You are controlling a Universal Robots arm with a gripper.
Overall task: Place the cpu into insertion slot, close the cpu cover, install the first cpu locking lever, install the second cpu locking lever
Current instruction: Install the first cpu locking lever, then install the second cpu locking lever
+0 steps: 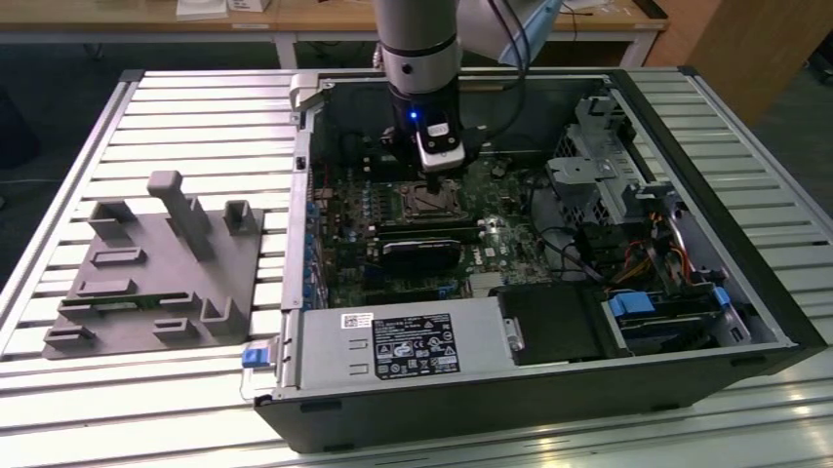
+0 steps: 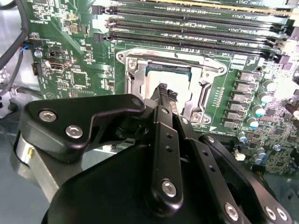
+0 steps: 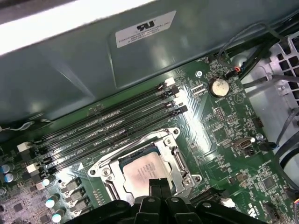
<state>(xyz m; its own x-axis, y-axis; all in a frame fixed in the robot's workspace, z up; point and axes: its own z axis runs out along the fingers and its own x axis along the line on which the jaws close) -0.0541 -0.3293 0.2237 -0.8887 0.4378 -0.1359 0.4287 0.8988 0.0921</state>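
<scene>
The gripper (image 3: 156, 183), fingers pressed together, hovered just above the cpu (image 3: 140, 173). The cpu lay flat in the insertion slot (image 3: 174, 156), with the cpu cover (image 2: 136, 78) closed around it. Beyond stood long black memory slots (image 3: 117, 123) on the green board.

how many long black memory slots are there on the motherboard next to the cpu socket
4 memory slots, side by side in parallel between the insertion slot and the case wall; the cpu sits in the socket.
</scene>
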